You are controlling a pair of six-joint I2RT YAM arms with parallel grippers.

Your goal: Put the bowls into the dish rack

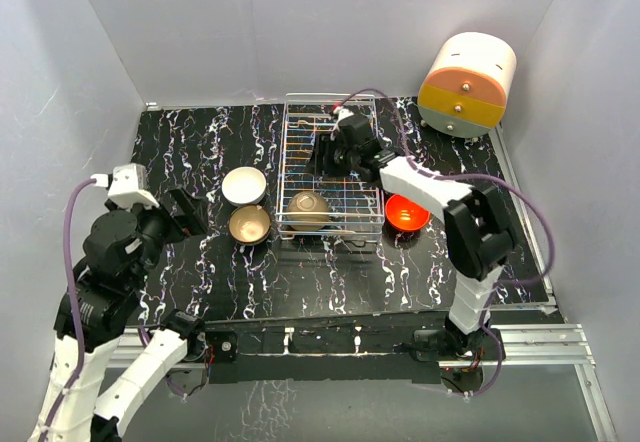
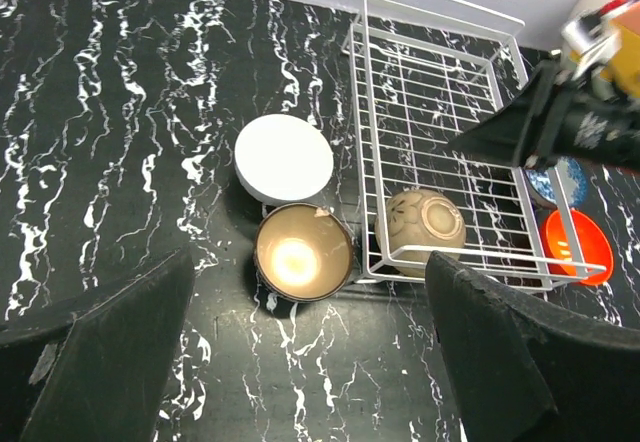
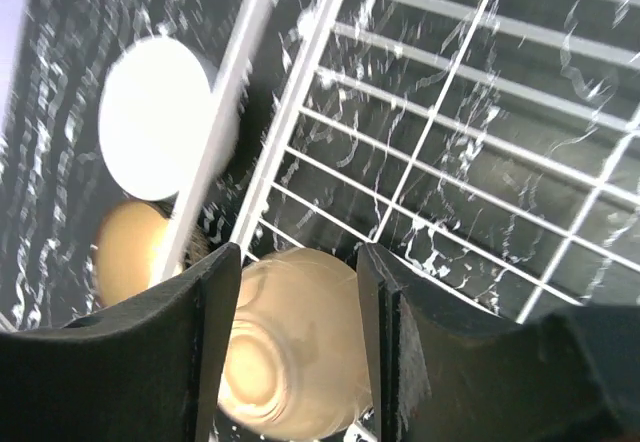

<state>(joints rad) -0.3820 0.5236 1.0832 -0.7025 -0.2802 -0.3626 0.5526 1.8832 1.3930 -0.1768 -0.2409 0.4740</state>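
Observation:
The wire dish rack (image 1: pixel 352 122) stands mid-table. The tan bowl (image 1: pixel 309 208) lies on its side in the rack's near-left corner, and also shows in the left wrist view (image 2: pixel 425 224) and the right wrist view (image 3: pixel 290 352). The white bowl (image 1: pixel 244 185) and the dark brown-black bowl (image 1: pixel 249 224) sit left of the rack. The red-orange bowl (image 1: pixel 407 212) sits right of it. My right gripper (image 1: pixel 326 157) hovers open over the rack, above the tan bowl (image 3: pixel 297 262). My left gripper (image 1: pixel 186 212) is open and empty, left of the bowls (image 2: pixel 310 302).
A cream-and-orange cylindrical box (image 1: pixel 467 84) stands at the back right. Grey walls close in the table on three sides. The right arm's forearm (image 1: pixel 420 184) stretches over the rack's right side and the red-orange bowl.

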